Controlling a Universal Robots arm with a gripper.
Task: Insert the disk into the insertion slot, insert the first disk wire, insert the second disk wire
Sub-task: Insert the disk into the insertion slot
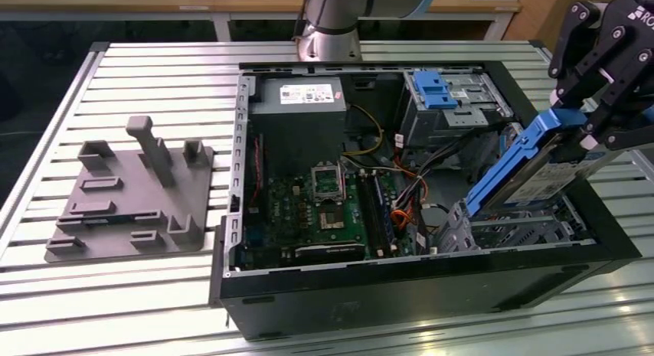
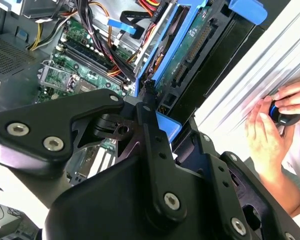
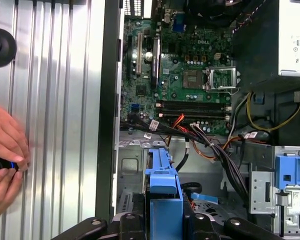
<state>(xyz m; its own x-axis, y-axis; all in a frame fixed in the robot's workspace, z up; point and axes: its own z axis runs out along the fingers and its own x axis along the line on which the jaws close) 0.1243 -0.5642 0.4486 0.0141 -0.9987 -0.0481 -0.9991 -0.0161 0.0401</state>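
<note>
Gripper (image 1: pixel 584 130): black fingers clenched on the upper end of the disk (image 1: pixel 531 172), which is held steeply tilted, apparently to feed its lower end into the insertion slot (image 1: pixel 516 232) inside the open computer case (image 1: pixel 409 291). Disk not yet seated; cables (image 1: pixel 409 195) lie loose beside the slot.

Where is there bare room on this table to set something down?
Bare metal table slats border the grey plastic fixture on the exterior view's left. The open black computer case is crowded: wires, and the gripper holding the flat blue-framed disk.
</note>
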